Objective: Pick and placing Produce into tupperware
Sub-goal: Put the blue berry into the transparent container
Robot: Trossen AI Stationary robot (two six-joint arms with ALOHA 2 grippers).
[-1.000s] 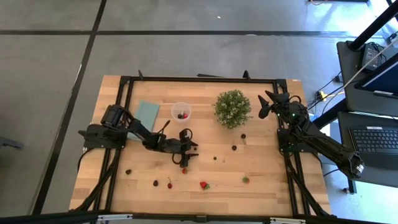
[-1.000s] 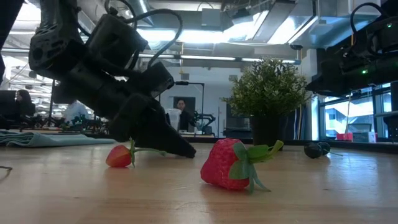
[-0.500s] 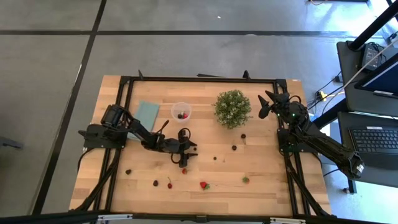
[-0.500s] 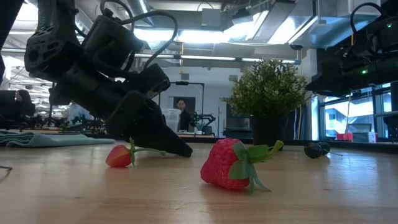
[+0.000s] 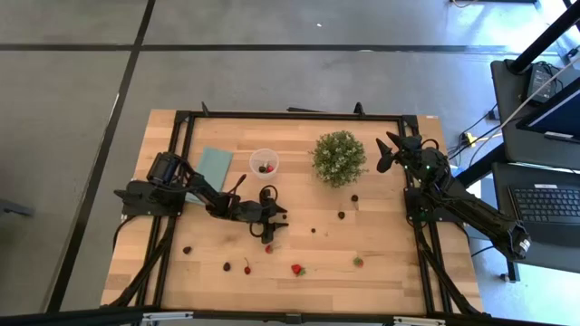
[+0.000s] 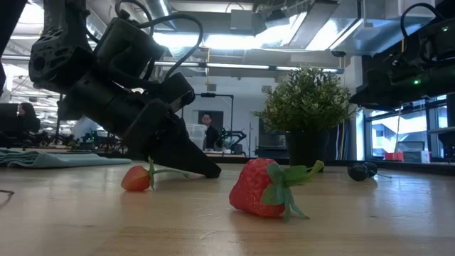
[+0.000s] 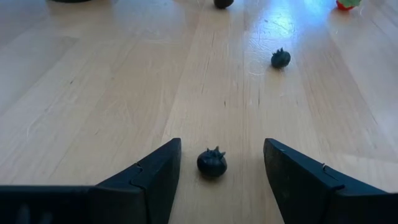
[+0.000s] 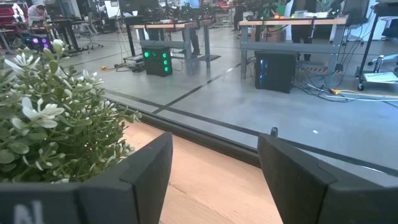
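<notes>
Overhead and side views of a wooden bench (image 5: pixel 381 272) with two robot arms. The left hand (image 5: pixel 283 217) is lowered to the bench surface near the middle, its two fingers (image 7: pixel 149 183) spread apart with nothing gripped; a small dark berry (image 7: pixel 212 163) lies on the wood in the gap between them, touching neither finger. A second dark berry (image 7: pixel 280 58) lies farther ahead of that hand. From bench height, the left arm slants down to the surface just behind a small red fruit with a green stem (image 6: pixel 136 178), while a larger strawberry (image 6: pixel 259 187) lies nearer the camera and apart from the arm.

The right hand (image 5: pixel 388 152) is raised at the far right corner of the bench, beside the bushy green plant (image 5: pixel 339 158); its fingers (image 8: pixel 146 171) stand apart and hold nothing.

The clear round cup (image 5: pixel 264 162) stands at the far side of the bench, between the plant and a flat teal rectangle (image 5: pixel 214 164), and already holds a few red and dark pieces. Other fruit pieces lie scattered over the near half of the bench, among them a red strawberry (image 5: pixel 295 269), a greenish-red piece (image 5: pixel 358 262) and dark berries (image 5: pixel 227 266) near the front edge.
</notes>
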